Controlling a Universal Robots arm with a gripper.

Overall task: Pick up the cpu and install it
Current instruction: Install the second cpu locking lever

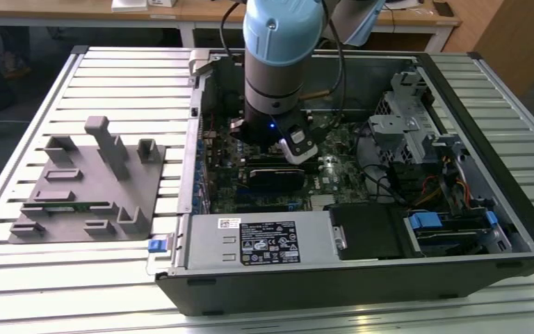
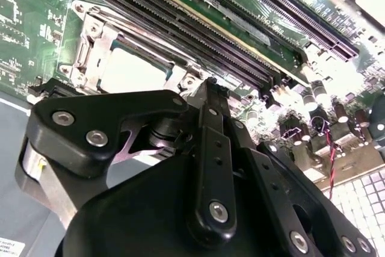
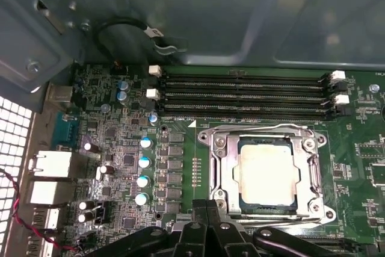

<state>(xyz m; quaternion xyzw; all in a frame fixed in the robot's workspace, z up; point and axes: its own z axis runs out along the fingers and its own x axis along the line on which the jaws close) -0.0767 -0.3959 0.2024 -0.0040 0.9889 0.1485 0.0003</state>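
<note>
First wrist view: the cpu [image 3: 266, 174] lies seated in the motherboard [image 3: 180, 167] socket, just beyond my pincer [image 3: 206, 209]; fingers pressed together, holding nothing.

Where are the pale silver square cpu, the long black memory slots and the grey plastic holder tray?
pale silver square cpu [image 3: 266, 174], first wrist view, middle of its metal top
long black memory slots [image 3: 243, 95], first wrist view, mid-length
grey plastic holder tray [image 1: 63, 209], exterior view, flat base

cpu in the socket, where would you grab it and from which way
Judging by its pose, straight down from above, fingers on two opposite edges of the cpu. It lies flat inside the metal socket frame, which rings it closely, so a sideways approach looks blocked. The gripper is beside it.
</note>
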